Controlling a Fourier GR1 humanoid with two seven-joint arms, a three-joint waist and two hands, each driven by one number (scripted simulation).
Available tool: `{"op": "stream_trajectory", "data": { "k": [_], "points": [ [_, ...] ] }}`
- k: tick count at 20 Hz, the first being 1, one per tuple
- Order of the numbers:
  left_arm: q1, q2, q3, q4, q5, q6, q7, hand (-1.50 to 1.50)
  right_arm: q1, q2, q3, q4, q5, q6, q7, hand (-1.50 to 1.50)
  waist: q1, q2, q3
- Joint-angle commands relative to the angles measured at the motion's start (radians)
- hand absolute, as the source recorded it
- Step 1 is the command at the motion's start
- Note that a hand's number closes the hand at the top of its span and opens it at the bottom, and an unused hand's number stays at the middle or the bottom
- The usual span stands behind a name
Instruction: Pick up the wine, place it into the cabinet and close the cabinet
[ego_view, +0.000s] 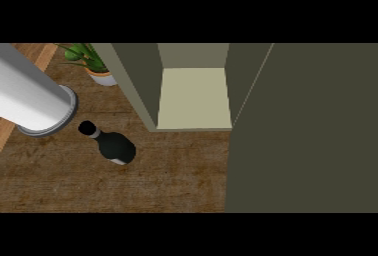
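Counter was seen from steeply above: brown wood grain, worn look, filling the lower left of the view. A lighter wood strip was seen at the far left edge.

Cabinet was seen at top centre, olive-grey walls, door swung open and covering the whole right side of the view. One pale shelf was visible inside; nothing was seen on it.

Wine was seen standing on the counter, well outside the cabinet, near its lower left corner but apart from it. Dark bottle, dark cap, white band at the neck and another at the base. Nothing was touching it.

Plant in a white pot was seen at the top left, just beside the cabinet's left wall.

A white cylinder was seen standing on the counter at the upper left, its ringed end close to the bottle's cap without contact. No hand was visible, so finger state could not be told for either hand.
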Motion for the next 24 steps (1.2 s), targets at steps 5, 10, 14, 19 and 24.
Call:
{"op": "stream_trajectory", "data": {
  "k": [5, 10, 14, 19, 24],
  "points": [
    [-0.002, -0.036, 0.014, 0.007, -0.046, 0.001, -0.019, -1.50, 0.009, -0.004, 0.023, -0.280, -0.027, -0.073, 0.162, -1.50, 0.001, 0.000, -0.001],
    [-0.030, -0.077, -0.028, 0.110, -0.216, -0.051, -0.063, -1.50, 0.070, -0.011, -0.011, -0.254, -0.074, -0.033, 0.089, -1.50, -0.015, 0.003, 0.001],
    [-0.080, -0.097, -0.070, 0.201, -0.311, -0.137, -0.084, -1.50, -0.036, -0.010, -0.072, -0.210, -0.094, -0.063, 0.141, -1.50, -0.006, 0.007, 0.000],
    [-0.069, -0.212, -0.117, 0.255, -0.507, -0.234, -0.193, -1.50, 0.068, -0.001, -0.025, -0.187, -0.088, 0.008, 0.043, -1.50, -0.016, 0.005, 0.000],
    [-0.142, -0.266, -0.178, 0.385, -0.639, -0.288, -0.240, -1.50, 0.079, 0.018, -0.010, -0.141, -0.062, 0.021, 0.004, -1.50, -0.014, 0.007, 0.000]
  ]
}}
